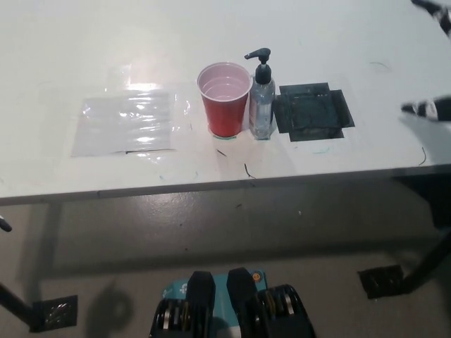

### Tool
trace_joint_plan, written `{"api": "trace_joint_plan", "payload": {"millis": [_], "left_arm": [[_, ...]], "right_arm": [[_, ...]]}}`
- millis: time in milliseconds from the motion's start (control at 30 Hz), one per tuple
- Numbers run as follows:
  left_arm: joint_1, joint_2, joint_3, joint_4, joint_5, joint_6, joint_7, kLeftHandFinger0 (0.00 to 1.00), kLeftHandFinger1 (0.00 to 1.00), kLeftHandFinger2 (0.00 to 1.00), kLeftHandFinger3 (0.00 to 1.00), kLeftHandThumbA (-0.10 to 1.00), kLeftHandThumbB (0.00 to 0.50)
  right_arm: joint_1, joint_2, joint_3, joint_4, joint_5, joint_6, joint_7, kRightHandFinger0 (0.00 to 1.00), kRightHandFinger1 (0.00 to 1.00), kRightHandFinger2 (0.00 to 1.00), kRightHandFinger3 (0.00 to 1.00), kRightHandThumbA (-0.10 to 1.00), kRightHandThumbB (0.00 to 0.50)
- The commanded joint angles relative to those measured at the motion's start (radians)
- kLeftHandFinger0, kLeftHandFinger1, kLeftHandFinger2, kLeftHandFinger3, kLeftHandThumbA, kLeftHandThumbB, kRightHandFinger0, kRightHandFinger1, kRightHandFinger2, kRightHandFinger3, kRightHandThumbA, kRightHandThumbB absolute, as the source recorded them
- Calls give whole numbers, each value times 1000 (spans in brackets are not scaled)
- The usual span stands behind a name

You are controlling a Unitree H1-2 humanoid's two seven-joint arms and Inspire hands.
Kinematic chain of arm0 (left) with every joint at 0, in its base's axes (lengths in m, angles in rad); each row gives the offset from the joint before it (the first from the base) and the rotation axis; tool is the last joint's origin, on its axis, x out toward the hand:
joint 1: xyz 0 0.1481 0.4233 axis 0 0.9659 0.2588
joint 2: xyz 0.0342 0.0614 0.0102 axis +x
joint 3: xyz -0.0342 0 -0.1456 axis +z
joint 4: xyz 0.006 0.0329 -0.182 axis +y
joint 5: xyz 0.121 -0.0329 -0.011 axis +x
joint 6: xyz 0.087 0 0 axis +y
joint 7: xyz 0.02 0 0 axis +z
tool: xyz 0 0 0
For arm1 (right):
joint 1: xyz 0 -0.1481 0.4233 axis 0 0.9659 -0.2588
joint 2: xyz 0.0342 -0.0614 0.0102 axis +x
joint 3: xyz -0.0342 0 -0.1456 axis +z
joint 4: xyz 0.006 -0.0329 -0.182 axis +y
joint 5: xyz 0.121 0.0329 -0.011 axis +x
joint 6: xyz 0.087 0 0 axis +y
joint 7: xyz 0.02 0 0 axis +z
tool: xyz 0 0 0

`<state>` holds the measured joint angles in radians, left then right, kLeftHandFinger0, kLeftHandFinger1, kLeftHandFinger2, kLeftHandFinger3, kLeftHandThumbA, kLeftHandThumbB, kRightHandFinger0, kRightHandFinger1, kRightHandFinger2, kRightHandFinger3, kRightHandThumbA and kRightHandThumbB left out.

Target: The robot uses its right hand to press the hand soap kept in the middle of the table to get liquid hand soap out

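We are seeing only our black right hand's (431, 107) fingertips at the white table's (338, 42) right edge, grip indiscernible, well apart from the clear pump soap bottle (262, 98).

**Legible markings: none recorded**

We find no readable text, brand, number or sign anywhere in the head view. The hand soap bottle (262, 105), just right of the table's (84, 42) centre, is clear with a black pump; we can make out no label on it. The red cup (225, 98), touching it on its 9 o'clock side, is plain. The clear plastic sheet (127, 123) farther toward 9 o'clock and the dark square patch (312, 113) at the bottle's 3 o'clock carry no lettering. Thin pen-like scratches on the tabletop form no characters we can read.
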<state>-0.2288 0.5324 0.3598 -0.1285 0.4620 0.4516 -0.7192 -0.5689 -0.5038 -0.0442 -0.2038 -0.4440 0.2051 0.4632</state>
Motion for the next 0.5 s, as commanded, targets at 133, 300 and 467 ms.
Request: {"api": "trace_joint_plan", "payload": {"millis": [133, 300, 467], "left_arm": [[-12, 3, 38, -17, 0, 18, 16, 1000, 1000, 1000, 853, 288, 0], [-14, 7, 37, -22, -1, 18, 14, 1000, 1000, 1000, 843, 253, 0], [-18, 0, 45, -18, 13, 18, 10, 1000, 1000, 1000, 874, 272, 0]], "right_arm": [[134, 38, -107, -3, 90, -11, -116, 1000, 1000, 1000, 1000, 1000, 330], [224, 96, -152, 26, 129, -37, -174, 1000, 1000, 1000, 1000, 1000, 287], [286, 118, -155, 63, 123, -85, -216, 1000, 1000, 1000, 1000, 1000, 217]]}}
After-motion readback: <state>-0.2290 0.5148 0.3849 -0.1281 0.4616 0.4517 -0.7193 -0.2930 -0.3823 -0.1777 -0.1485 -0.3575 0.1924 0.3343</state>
